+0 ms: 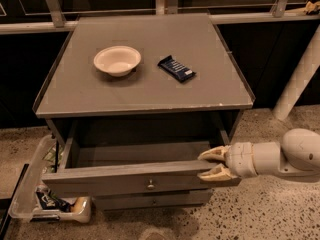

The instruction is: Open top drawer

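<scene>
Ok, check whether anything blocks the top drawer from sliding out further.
Nothing visible does. The gripper clamps the front panel of the top drawer at its right end, and the floor ahead of it looks bare. A clear plastic bin sits on the floor by the left corner, seemingly below the drawer's path.
</scene>
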{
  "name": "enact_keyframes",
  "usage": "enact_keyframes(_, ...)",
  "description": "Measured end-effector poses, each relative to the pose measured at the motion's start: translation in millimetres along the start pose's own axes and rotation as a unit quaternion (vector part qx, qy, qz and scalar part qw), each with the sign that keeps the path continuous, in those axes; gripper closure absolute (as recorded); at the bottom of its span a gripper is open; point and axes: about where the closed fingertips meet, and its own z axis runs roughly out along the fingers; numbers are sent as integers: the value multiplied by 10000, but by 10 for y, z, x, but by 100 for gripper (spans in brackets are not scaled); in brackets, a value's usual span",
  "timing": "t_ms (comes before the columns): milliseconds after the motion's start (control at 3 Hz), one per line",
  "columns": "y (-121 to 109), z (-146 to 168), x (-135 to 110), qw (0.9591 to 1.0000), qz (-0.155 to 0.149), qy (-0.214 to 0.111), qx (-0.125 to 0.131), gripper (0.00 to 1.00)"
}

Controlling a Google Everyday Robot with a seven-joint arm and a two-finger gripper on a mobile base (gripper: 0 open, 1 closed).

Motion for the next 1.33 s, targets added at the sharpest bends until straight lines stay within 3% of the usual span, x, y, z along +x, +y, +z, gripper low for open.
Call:
enact_keyframes(333, 105, -38, 33, 10000, 1, -31, -16, 100)
enact_keyframes(667, 263, -75, -117, 9997, -104, -165, -131, 100)
enact_keyframes(1000, 263, -73, -118, 9997, -105, -166, -133, 82)
enact_keyframes(1333, 264, -73, -118, 9997, -105, -166, -133, 57)
